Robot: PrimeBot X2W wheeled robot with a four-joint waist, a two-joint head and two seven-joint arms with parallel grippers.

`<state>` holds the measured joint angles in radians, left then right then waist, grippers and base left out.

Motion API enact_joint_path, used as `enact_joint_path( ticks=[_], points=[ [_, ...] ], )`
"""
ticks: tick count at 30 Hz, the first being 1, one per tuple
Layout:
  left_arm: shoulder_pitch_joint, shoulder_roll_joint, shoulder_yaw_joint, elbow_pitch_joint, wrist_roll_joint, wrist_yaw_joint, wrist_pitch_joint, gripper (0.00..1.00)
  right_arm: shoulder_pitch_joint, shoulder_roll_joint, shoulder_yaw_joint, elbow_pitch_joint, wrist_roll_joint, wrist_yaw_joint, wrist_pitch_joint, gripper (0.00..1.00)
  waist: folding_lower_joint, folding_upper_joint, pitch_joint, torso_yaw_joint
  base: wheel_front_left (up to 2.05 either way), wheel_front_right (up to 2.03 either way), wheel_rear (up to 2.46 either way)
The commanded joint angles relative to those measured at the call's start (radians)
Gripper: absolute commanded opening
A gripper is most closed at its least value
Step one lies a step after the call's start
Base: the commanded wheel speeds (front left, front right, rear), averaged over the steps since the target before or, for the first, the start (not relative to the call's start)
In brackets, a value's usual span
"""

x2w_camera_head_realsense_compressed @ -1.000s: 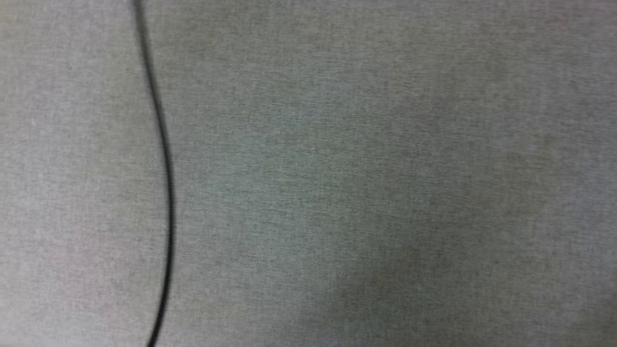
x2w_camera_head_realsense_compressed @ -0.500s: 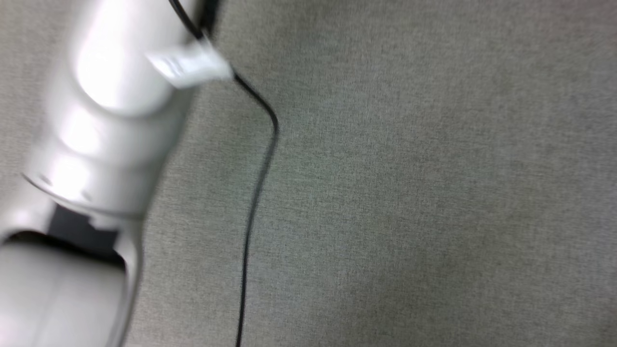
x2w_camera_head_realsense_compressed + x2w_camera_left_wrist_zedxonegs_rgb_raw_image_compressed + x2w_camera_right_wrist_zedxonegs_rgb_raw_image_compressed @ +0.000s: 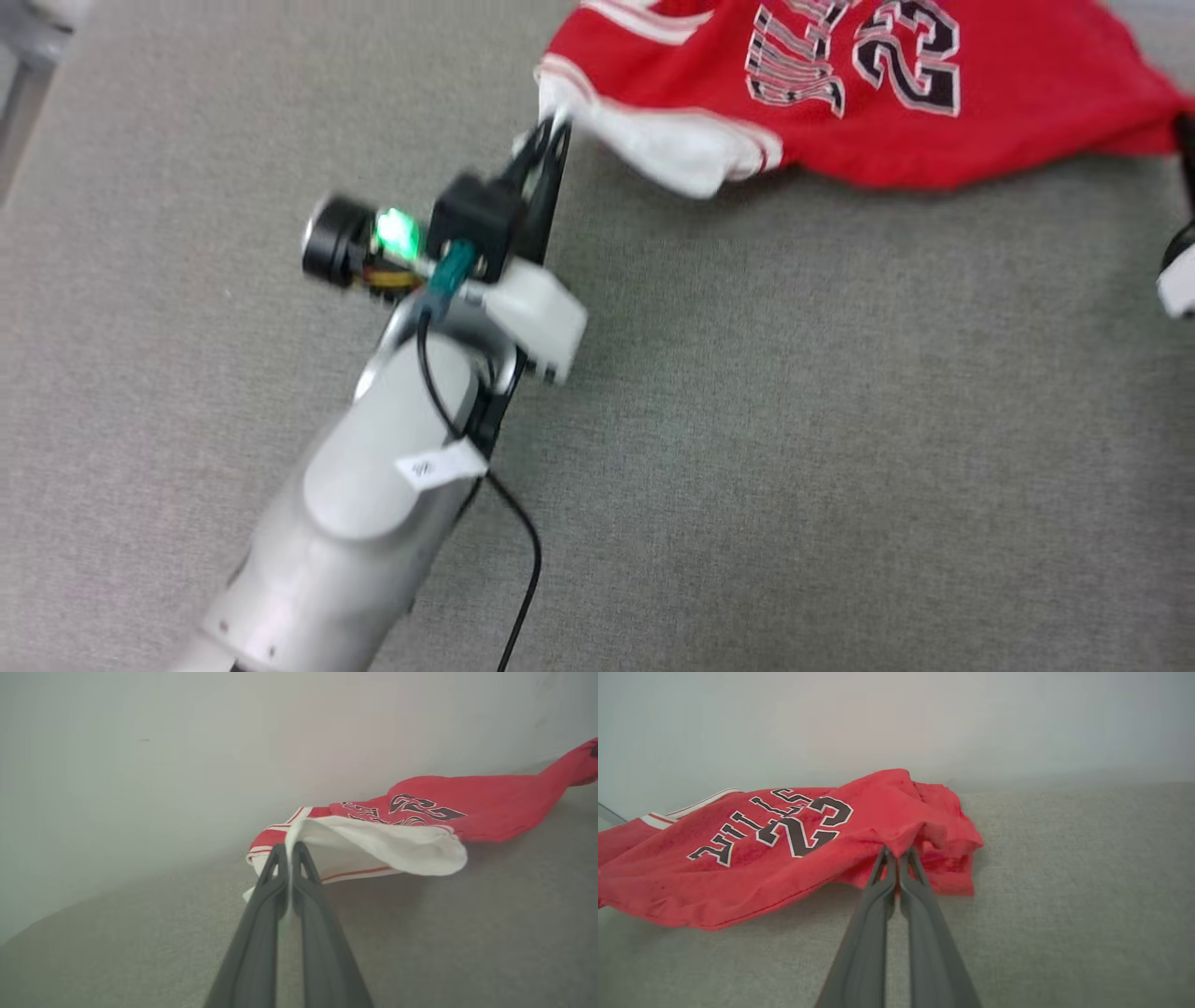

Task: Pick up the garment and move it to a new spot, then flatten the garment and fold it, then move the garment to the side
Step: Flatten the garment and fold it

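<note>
The left hand [image 3: 289,848] is pinched together on the edge of the white sleeve [image 3: 397,847], with cloth showing between its fingers. The right hand [image 3: 899,851] is likewise clamped shut on a bunched red fold at the opposite end. Between them the garment [image 3: 840,121] hangs partly lifted and sagging, lettering [image 3: 859,47] upward. It sits along the far edge of the grey worktop [image 3: 747,420], toward the right side. Gripping two opposite ends seems meant to carry it spread out rather than crumpled, ready to lay flat at a new spot. The moving step looks underway.
</note>
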<state>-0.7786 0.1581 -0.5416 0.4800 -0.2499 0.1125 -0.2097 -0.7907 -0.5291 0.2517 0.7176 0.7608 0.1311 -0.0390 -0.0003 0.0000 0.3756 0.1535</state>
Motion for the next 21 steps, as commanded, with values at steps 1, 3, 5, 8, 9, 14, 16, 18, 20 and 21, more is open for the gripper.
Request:
enact_joint_path(
  ticks=[1, 3, 5, 8, 9, 14, 16, 18, 20, 21],
  points=[
    [0.048, 0.024, 0.001, -0.020, -0.008, 0.000, 0.005, 0.00, 0.048, 0.010, 0.019, -0.008, 0.016, -0.001, 0.006, 0.00, 0.0003, 0.0000, -0.058, 0.001, 0.00, 0.00, 0.00],
    [0.086, 0.036, -0.007, -0.030, -0.014, -0.005, 0.015, 0.00, 0.079, 0.014, 0.031, -0.008, 0.028, -0.001, 0.011, 0.00, 0.0003, 0.0000, -0.076, 0.003, 0.00, 0.00, 0.00],
    [0.159, 0.058, -0.008, -0.060, -0.028, -0.002, 0.033, 0.00, 0.126, 0.017, 0.051, -0.018, 0.046, -0.001, 0.015, 0.00, 0.0003, 0.0000, -0.106, 0.007, 0.00, 0.00, 0.00],
    [0.264, 0.100, -0.009, -0.113, -0.053, 0.002, 0.067, 0.00, 0.198, 0.024, 0.078, -0.024, 0.079, -0.001, 0.023, 0.00, 0.0003, 0.0000, -0.148, 0.015, 0.00, 0.00, 0.00],
    [0.298, 0.116, -0.009, -0.127, -0.059, 0.003, 0.077, 0.00, 0.220, 0.026, 0.083, -0.023, 0.091, -0.001, 0.025, 0.00, 0.0003, 0.0000, -0.161, 0.018, 0.00, 0.00, 0.00],
    [0.445, 0.174, -0.023, -0.206, -0.084, 0.000, 0.126, 0.00, 0.316, 0.028, 0.107, -0.012, 0.128, -0.001, 0.039, 0.00, 0.0003, 0.0000, -0.223, 0.032, 0.00, 0.00, 0.00],
    [0.493, 0.194, -0.035, -0.236, -0.092, -0.007, 0.145, 0.00, 0.350, 0.023, 0.115, -0.005, 0.140, -0.001, 0.048, 0.00, 0.0003, 0.0000, -0.249, 0.038, 0.00, 0.00, 0.00],
    [0.535, 0.209, -0.048, -0.264, -0.103, -0.014, 0.164, 0.00, 0.381, 0.018, 0.115, 0.007, 0.158, -0.001, 0.061, 0.00, 0.0003, 0.0000, -0.272, 0.042, 0.00, 0.00, 0.00],
    [0.571, 0.226, -0.059, -0.290, -0.114, -0.026, 0.182, 0.00, 0.413, 0.012, 0.118, 0.010, 0.174, -0.001, 0.074, 0.00, 0.0003, 0.0000, -0.296, 0.043, 0.00, 0.00, 0.00],
    [0.590, 0.235, -0.063, -0.303, -0.117, -0.028, 0.189, 0.00, 0.430, 0.009, 0.118, 0.009, 0.184, -0.001, 0.085, 0.00, 0.0003, 0.0000, -0.308, 0.044, 0.00, 0.00, 0.00]
  ],
)
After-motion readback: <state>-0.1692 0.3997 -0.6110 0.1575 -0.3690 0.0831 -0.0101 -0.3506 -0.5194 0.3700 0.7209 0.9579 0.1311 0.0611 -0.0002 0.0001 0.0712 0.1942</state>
